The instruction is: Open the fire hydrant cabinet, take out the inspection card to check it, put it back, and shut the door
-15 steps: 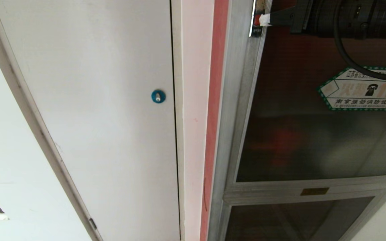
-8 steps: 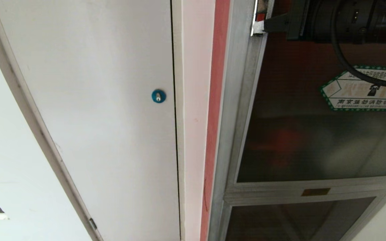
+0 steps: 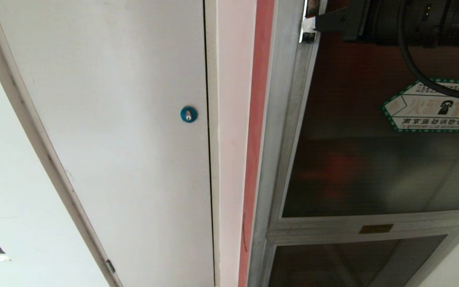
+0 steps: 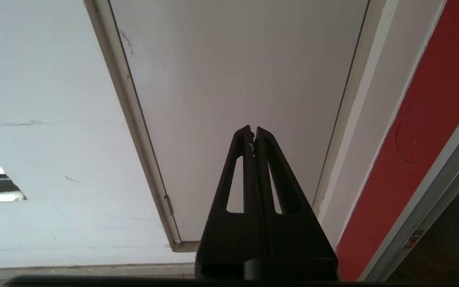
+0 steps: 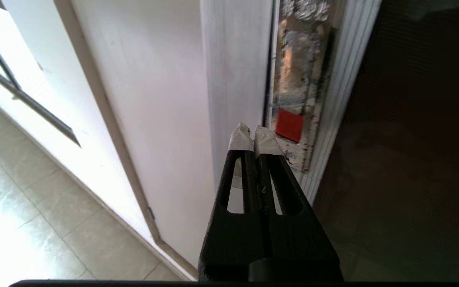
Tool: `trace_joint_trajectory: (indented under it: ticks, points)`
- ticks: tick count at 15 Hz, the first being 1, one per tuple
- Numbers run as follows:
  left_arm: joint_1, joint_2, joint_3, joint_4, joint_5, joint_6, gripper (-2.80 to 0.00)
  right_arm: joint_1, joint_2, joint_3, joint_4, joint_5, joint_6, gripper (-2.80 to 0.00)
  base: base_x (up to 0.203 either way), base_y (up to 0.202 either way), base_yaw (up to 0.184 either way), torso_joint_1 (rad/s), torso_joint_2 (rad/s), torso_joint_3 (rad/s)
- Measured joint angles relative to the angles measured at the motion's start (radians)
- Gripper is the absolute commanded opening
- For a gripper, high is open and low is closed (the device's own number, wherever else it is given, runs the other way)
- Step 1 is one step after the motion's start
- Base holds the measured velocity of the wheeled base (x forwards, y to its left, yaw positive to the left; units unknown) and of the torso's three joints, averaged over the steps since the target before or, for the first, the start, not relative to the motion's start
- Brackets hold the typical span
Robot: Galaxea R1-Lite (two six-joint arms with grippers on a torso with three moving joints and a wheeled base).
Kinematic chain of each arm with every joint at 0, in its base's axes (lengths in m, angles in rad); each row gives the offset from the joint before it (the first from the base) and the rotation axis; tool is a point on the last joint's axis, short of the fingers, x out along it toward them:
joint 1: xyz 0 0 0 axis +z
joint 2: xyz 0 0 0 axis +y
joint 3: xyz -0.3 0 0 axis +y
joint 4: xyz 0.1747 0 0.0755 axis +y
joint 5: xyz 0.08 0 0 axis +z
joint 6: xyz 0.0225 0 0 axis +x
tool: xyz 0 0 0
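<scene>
The right arm reaches in level across the top of the dark glass, its black cable drooping over the arrow sticker point(image 3: 432, 105); the right pincer point(image 3: 308, 24) has its white-taped tips pressed together, holding nothing, and they sit at the shiny latch strip point(image 5: 293, 83) on the door's point(image 3: 373, 159) silver frame, just beside a small red tab point(image 5: 289, 125); whether the tips actually touch the metal I cannot tell. The door lies closed or nearly so in the fire hydrant cabinet point(image 3: 271, 139), a red strip of the cabinet's edge running down alongside its frame; the smaller lower glass door point(image 3: 353, 263) sits beneath it. The inspection card is not to be seen behind the tinted glass. The left pincer point(image 4: 253, 131) hangs low and idle, fingers shut flat against each other, pointing at the foot of the plain white door point(image 3: 114, 119) with its round blue lock point(image 3: 189, 114).
</scene>
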Motion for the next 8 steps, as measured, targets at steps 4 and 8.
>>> trace_joint_trajectory:
  ticks: [4, 8]
  points:
    - [0.000, 0.000, 0.000, 0.000, 0.000, 0.000, -2.80, -0.002, 0.010, -0.012, -0.007, -0.019, 0.000, -2.80, 0.000, 0.000, 0.000, 0.000, 0.00, 0.000]
    - [0.000, 0.000, 0.000, 0.000, 0.000, 0.000, -2.80, -0.005, 0.012, -0.013, -0.020, -0.050, -0.002, -2.80, 0.000, 0.000, 0.000, 0.000, 0.00, 0.000]
